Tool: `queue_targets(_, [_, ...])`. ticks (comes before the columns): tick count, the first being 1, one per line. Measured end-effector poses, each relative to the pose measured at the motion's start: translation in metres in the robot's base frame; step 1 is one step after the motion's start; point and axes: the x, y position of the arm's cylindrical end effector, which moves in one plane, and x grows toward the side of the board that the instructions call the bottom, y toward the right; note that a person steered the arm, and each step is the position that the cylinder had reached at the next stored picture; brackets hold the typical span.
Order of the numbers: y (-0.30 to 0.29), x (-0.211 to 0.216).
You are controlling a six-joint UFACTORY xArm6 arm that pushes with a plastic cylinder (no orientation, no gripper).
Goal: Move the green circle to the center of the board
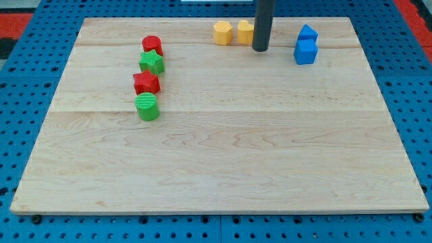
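The green circle [147,106] is a round green block at the view's left, the lowest of a column of blocks. Above it lie a red star [146,83], a green star [152,63] and a red block [152,46]. My tip [260,49] is at the view's top centre, far to the right of the green circle. It stands just right of two yellow blocks [223,32], and partly hides the right yellow one [245,31].
Two blue blocks [306,51] sit close together at the view's top right, right of my tip. The wooden board [223,169] lies on a blue perforated table [13,135].
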Motion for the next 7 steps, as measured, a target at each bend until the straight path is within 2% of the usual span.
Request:
queue_targets(1, [0.001,0.029])
queue_targets(3, [-0.023,0.119])
queue_targets(6, [-0.186,0.207])
queue_targets(7, [-0.252,0.192])
